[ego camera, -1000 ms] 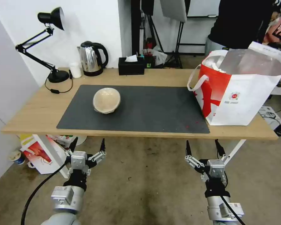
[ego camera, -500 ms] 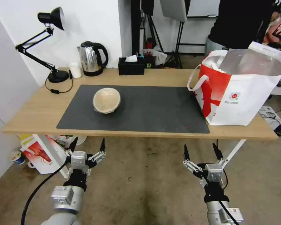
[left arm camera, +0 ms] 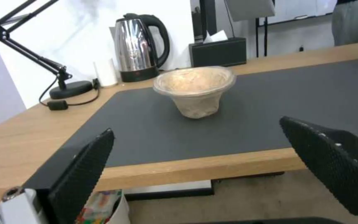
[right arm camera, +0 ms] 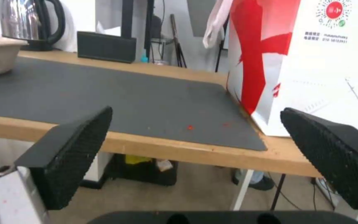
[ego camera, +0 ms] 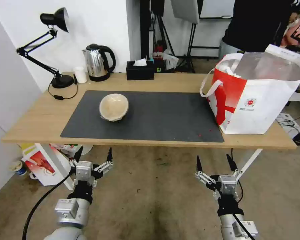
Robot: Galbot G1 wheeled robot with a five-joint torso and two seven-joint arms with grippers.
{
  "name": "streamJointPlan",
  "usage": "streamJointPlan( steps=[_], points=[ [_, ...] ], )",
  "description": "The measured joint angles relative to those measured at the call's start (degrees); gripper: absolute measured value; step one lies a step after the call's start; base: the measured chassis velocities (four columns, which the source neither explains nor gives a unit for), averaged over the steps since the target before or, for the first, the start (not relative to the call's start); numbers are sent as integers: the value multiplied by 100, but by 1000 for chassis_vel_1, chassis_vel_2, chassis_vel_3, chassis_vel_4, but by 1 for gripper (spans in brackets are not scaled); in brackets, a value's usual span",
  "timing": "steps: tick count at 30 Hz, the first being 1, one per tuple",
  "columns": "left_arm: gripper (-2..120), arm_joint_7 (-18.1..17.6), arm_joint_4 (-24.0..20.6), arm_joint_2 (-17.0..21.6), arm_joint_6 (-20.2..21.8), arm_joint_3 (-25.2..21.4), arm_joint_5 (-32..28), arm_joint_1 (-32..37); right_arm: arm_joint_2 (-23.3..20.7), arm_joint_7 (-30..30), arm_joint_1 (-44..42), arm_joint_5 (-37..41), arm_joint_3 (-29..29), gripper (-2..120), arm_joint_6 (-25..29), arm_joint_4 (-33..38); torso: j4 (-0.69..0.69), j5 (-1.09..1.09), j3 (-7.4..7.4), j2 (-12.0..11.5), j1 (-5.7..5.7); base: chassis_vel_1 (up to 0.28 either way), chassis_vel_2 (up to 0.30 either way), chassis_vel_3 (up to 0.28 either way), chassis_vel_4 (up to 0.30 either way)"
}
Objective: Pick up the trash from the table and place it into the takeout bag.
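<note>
- Left gripper (ego camera: pixel 93 154) and right gripper (ego camera: pixel 214 161): held low before the table (ego camera: pixel 30 123) front edge, a little above tabletop level, pointing forward toward it; fingers spread wide, nothing between them.
- Along the far edge: desk lamp (ego camera: pixel 53 50), small white cup (ego camera: pixel 80 74), kettle (ego camera: pixel 98 62), black tissue box (ego camera: pixel 140 70); nothing standing between grippers and mat.
- Tan paper bowl (ego camera: pixel 113 106): upright on the dark grey mat (ego camera: pixel 163 116), beyond the left gripper, well apart.
- Takeout bag (ego camera: pixel 256 96): open-topped at the table's right end, beyond the right gripper.
</note>
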Motion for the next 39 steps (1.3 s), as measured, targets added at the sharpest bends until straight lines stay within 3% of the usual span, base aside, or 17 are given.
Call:
streamJointPlan(
  steps=[39],
  points=[
    [100,0,0,0,0,0,0,0,-5,5,19,39,23,100,-11,-26,0,0,0,0,0,0,0,0,0]
  ],
)
